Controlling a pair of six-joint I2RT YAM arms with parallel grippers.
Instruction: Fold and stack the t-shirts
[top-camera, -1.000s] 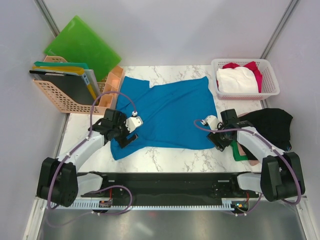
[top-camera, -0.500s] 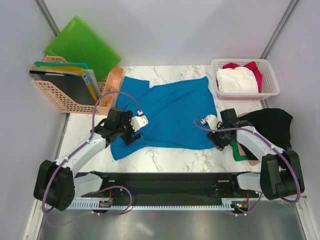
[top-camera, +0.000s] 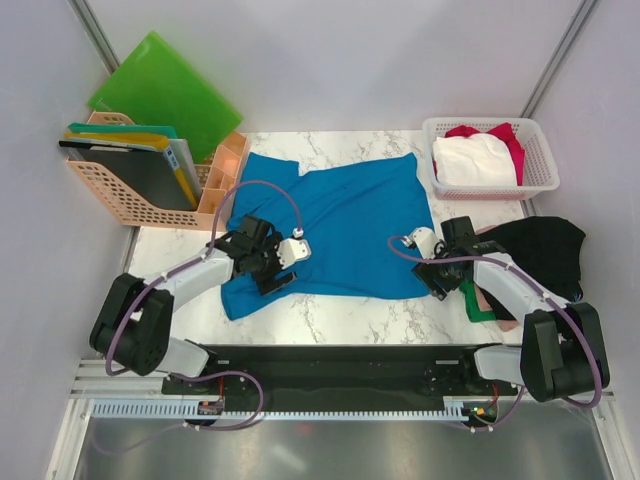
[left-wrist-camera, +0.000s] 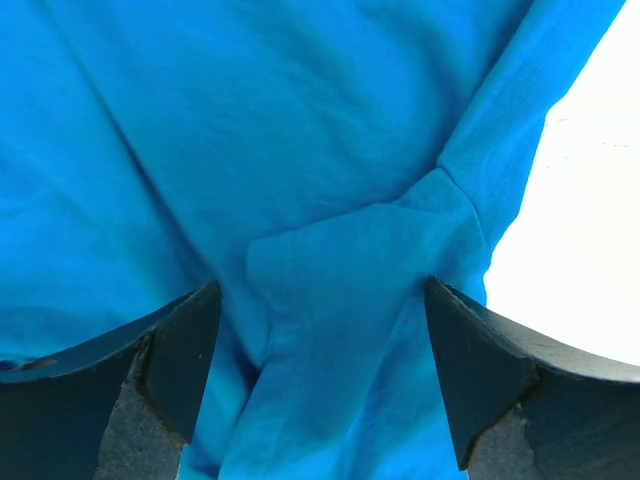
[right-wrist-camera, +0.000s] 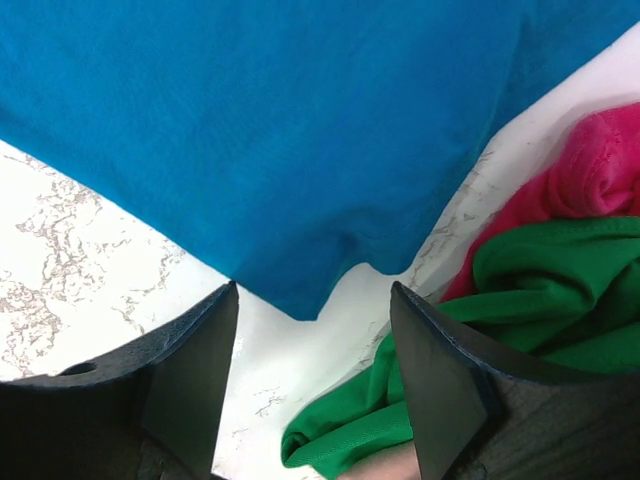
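A bright blue t-shirt (top-camera: 340, 220) lies spread on the marble table. My left gripper (top-camera: 278, 284) is open just above its front left part, over a folded sleeve seam (left-wrist-camera: 400, 230), holding nothing. My right gripper (top-camera: 437, 287) is open over the shirt's front right corner (right-wrist-camera: 310, 290), holding nothing. A black t-shirt (top-camera: 545, 250) lies at the right, with green (right-wrist-camera: 540, 290), red (right-wrist-camera: 590, 170) and pale pink cloth beside it. White (top-camera: 474, 160) and red (top-camera: 510, 140) t-shirts lie in the basket.
A white lattice basket (top-camera: 540, 185) stands at the back right. An orange file rack (top-camera: 130, 205) with stiff green folders (top-camera: 165, 90) stands at the back left. Grey walls close in both sides.
My left gripper has moved right and a little forward over the blue shirt's front left part. The right arm has hardly moved.
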